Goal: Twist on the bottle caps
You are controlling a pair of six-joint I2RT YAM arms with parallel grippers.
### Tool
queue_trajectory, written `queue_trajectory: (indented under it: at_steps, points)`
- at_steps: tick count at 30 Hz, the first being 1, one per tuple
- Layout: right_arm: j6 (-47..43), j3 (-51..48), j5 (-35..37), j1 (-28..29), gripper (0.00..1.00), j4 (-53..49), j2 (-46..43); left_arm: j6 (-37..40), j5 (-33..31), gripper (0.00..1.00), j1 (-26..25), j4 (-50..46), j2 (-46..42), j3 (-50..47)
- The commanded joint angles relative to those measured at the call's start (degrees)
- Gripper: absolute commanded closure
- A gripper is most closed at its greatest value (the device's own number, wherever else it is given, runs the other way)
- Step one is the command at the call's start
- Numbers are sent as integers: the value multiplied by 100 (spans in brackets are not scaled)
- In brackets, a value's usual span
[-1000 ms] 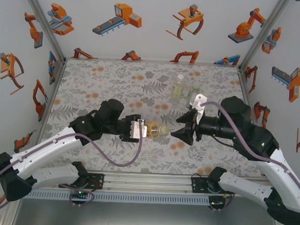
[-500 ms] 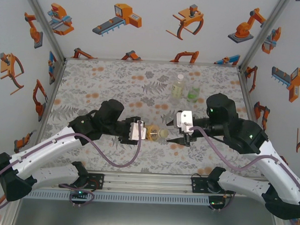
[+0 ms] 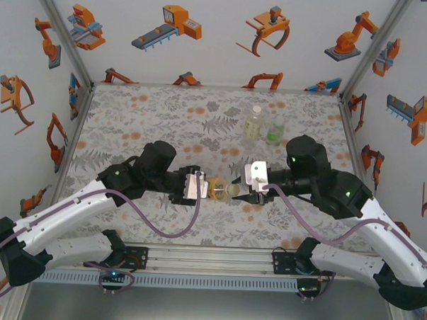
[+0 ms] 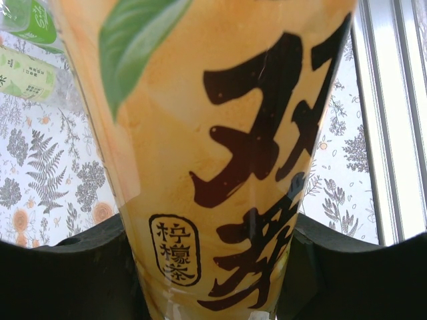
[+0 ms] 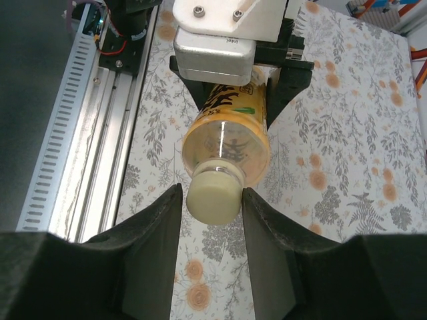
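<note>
The amber bottle (image 3: 218,188) with the yellow label lies level above the table, and my left gripper (image 3: 207,186) is shut on its body. The label (image 4: 220,133) sits between the black fingers (image 4: 80,267) in the left wrist view. A pale yellow bottle cap (image 5: 213,195) sits on the bottle's neck, pointing at my right gripper (image 5: 212,200). Its two fingers are closing on the cap's sides. In the top view the cap (image 3: 235,190) sits between the two grippers, with the right gripper (image 3: 242,192) just right of it.
A pale yellowish bottle (image 3: 254,123) and a green bottle (image 3: 275,132) stand upright at the back right of the floral mat. The aluminium rail (image 3: 209,259) runs along the near edge. Printed walls enclose the table on three sides.
My right arm has moved left to the bottle's neck, its wrist turned, and its jaws have narrowed around the cap. The left arm and bottle have stayed still.
</note>
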Motion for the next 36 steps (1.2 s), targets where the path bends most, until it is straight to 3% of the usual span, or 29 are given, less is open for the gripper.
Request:
queue_trajectory:
  at_steps: [1,21,30,36]
  points:
    - [-26,-82,54,65,62,196,-44,-40,152,100,6,0,-45,133]
    - [633,-607,1191,366,100,832,-438,-584,-173,100,32,380,23,237]
    - [881,-271,1007,377,100,462,7,-191,4,100,32,83,29,407]
    - [2557,-18,864,377,100,545,457,23,-168,100,58,115,102,499]
